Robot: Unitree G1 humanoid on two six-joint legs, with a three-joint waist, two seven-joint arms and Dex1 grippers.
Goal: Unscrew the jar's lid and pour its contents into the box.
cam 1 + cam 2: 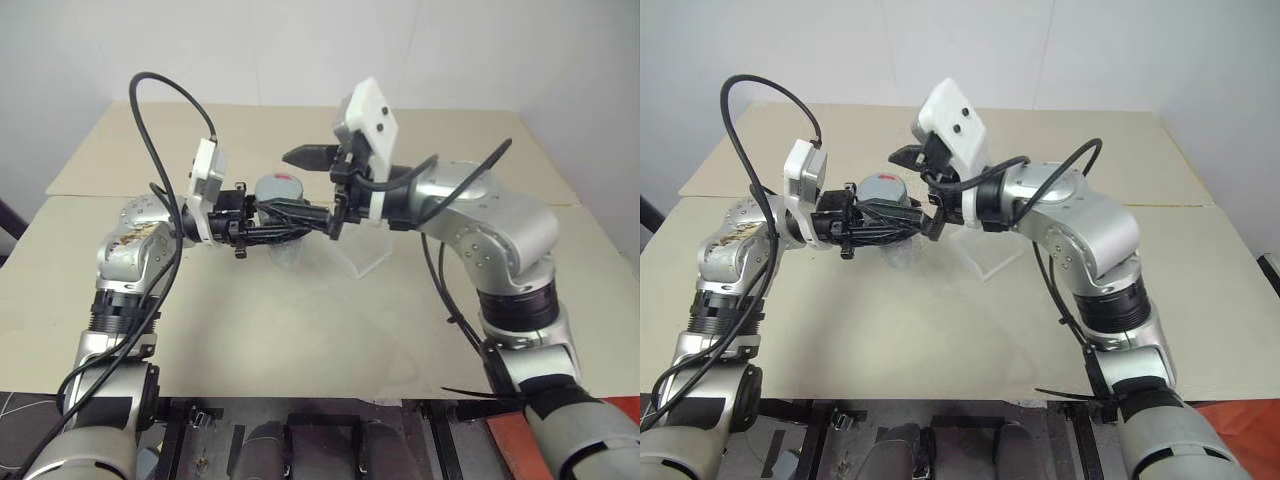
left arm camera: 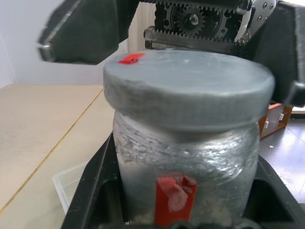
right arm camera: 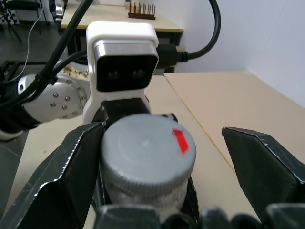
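Black two-fingered left gripper (image 1: 300, 218) is clamped shut on the small silvery-grey cylindrical jar (image 2: 186, 167), holding it upright above the beige table (image 1: 300, 330), near the clear shallow plastic box (image 1: 362, 258). Its round flat grey lid (image 3: 145, 148) is still screwed on. Right gripper (image 3: 162, 157), jaws spread wide and holding nothing, straddles the lid from the right, one finger (image 3: 71, 171) just beside it and the other well apart.

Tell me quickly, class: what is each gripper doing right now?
Left gripper: shut on the jar, held above the table.
Right gripper: open, its fingers either side of the lid, not clamped on it.
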